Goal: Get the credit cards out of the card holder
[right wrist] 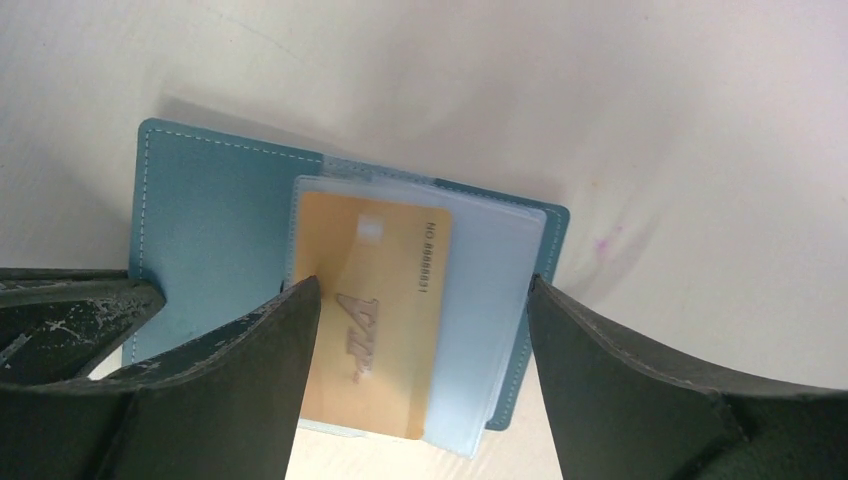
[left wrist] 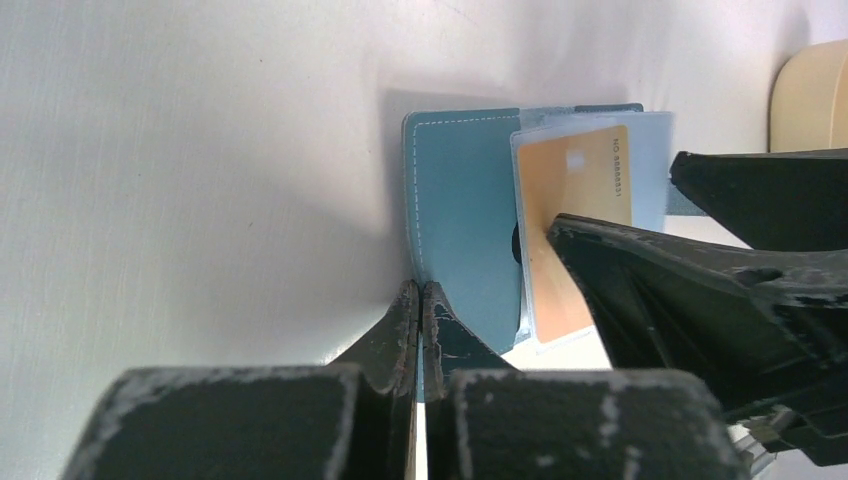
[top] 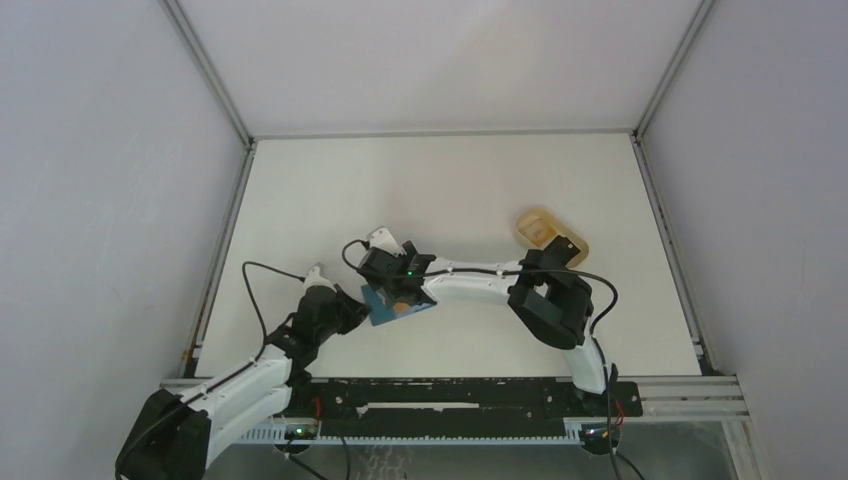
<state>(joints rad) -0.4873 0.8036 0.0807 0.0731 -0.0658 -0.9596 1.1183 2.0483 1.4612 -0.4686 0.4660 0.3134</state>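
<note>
– Teal-blue stitched card holder (top: 380, 312): where does it lie?
– Opened like a book, flat on the white table (top: 450, 180). It is in the near half, roughly midway between the side rails, and both arms meet over it.
– What does it hold?
– A clear plastic sleeve (right wrist: 490, 300) rests on its inner face. A gold credit card (right wrist: 375, 300) with "VIP" lettering and a printed number sits within the sleeve's outline, on the side nearest the bare teal flap. I cannot tell whether more cards lie behind it.
– The left hand?
– The left hand (left wrist: 420, 295) is clenched on the rim of that bare flap. Its fingers are pressed together with the thin teal edge between them.
– And the right hand?
– The right hand (right wrist: 422, 290) is released, jaws spread wide and straddling the sleeve. One fingertip (right wrist: 290, 310) overlaps the card's long edge, and the other stands past the sleeve's opposite edge. Whether either touches, I cannot tell.
– Room to move?
– The far half of the table is mostly bare. A pale tan rounded object (top: 540, 225) sits toward the right rail, partly behind the right arm and well apart from the card holder. Metal rails run along both sides, with grey walls just beyond them. The card holder lies closer to the near edge than to the far one.
</note>
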